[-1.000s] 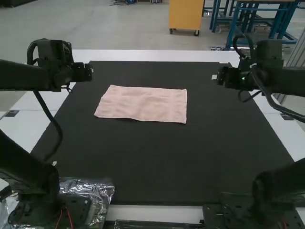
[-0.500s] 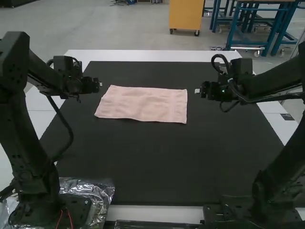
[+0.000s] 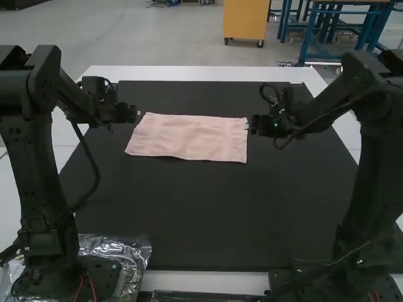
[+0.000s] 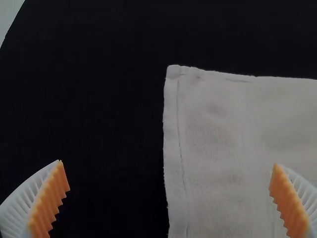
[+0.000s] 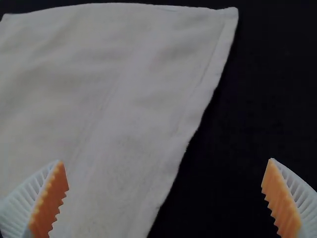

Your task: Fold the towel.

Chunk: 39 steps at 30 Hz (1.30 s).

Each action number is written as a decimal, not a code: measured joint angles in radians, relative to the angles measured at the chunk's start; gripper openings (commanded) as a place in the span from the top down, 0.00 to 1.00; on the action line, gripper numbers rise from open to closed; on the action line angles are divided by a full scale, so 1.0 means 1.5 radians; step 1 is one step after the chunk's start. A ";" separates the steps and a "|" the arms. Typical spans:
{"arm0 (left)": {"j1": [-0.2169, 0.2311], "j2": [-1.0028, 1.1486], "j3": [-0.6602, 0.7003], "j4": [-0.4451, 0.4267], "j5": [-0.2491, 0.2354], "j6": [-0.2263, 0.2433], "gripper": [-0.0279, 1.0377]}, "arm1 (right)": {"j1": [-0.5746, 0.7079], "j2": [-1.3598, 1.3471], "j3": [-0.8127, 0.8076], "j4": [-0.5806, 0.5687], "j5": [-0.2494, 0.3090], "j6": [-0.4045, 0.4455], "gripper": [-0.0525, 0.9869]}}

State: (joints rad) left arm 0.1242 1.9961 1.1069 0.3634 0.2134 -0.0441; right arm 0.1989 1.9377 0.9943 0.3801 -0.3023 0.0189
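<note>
No lettering (or numbers) legible.

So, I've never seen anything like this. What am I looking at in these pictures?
It's a robot with two arms. The high picture is taken from above and behind it: the left arm stands at the left, the right arm at the right. The other two pictures come from cameras on the arms' wrists, each looking past its own claw's two white, ribbed fingers with orange pads.

The pink towel lies spread flat on a dark tabletop, a little wrinkled. The left claw is at one end, the right claw at the other. Both are open, holding nothing.
</note>
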 measured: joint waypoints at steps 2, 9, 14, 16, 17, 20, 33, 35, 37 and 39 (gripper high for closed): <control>-0.001 0.021 0.021 -0.003 0.000 0.011 0.08 | 0.002 0.025 0.022 0.000 0.002 0.000 0.08; -0.019 0.075 0.076 -0.037 -0.005 0.045 0.08 | 0.003 0.102 0.093 0.002 0.011 -0.002 0.08; -0.035 0.102 0.103 -0.051 -0.014 0.062 0.08 | 0.007 0.146 0.135 0.002 0.015 -0.005 0.08; -0.035 0.112 0.113 -0.051 -0.020 0.065 0.08 | 0.008 0.158 0.146 0.002 0.015 -0.007 0.08; -0.035 0.118 0.118 -0.051 -0.022 0.067 0.08 | 0.008 0.163 0.152 0.002 0.015 -0.007 0.08; -0.035 0.131 0.128 -0.053 -0.027 0.070 0.08 | 0.009 0.180 0.170 0.002 0.015 -0.008 0.08; -0.022 0.186 0.182 -0.060 -0.038 0.075 0.08 | 0.015 0.226 0.239 -0.006 0.027 -0.020 0.08; -0.020 0.195 0.193 -0.065 -0.038 0.075 0.08 | 0.018 0.235 0.248 -0.007 0.029 -0.022 0.08; -0.018 0.204 0.206 -0.070 -0.038 0.075 0.08 | 0.021 0.245 0.253 -0.008 0.030 -0.023 0.08; -0.018 0.212 0.216 -0.072 -0.038 0.075 0.08 | 0.023 0.253 0.255 -0.008 0.032 -0.025 0.08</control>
State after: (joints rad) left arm 0.0971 2.3142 1.4311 0.2550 0.1558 0.0681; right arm 0.2337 2.3165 1.3762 0.3676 -0.2543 -0.0185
